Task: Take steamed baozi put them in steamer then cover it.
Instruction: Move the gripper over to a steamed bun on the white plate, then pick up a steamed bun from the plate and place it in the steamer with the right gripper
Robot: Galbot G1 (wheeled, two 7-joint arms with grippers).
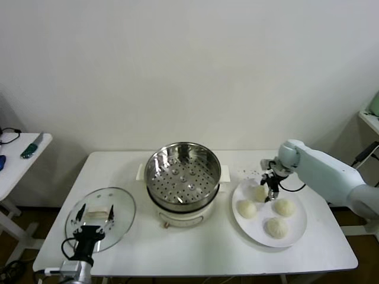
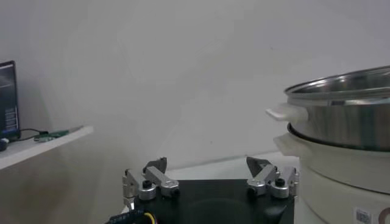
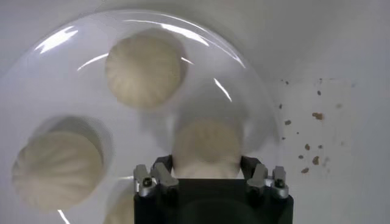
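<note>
Your right gripper [image 3: 207, 176] sits down on the flat white plate [image 1: 296, 232], fingers closing around the rearmost pale cream, round steamed baozi [image 3: 206, 149]. The shiny steel perforated steamer [image 1: 183, 171] lies to its left across the table, so carry it that way. Your left gripper [image 2: 210, 176] is parked wide open.

Pale blue-white right arm [image 1: 331, 174], black right hand [image 1: 271, 188] with silver screwed knuckles, black left hand [image 1: 89, 234]

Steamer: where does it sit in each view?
Head view: steamer at table centre, between the glass lid and the plate.
Left wrist view: its steel rim and white base fill the right edge.
Right wrist view: not in it.
Shared landmark: the steamer's white side handle.
</note>
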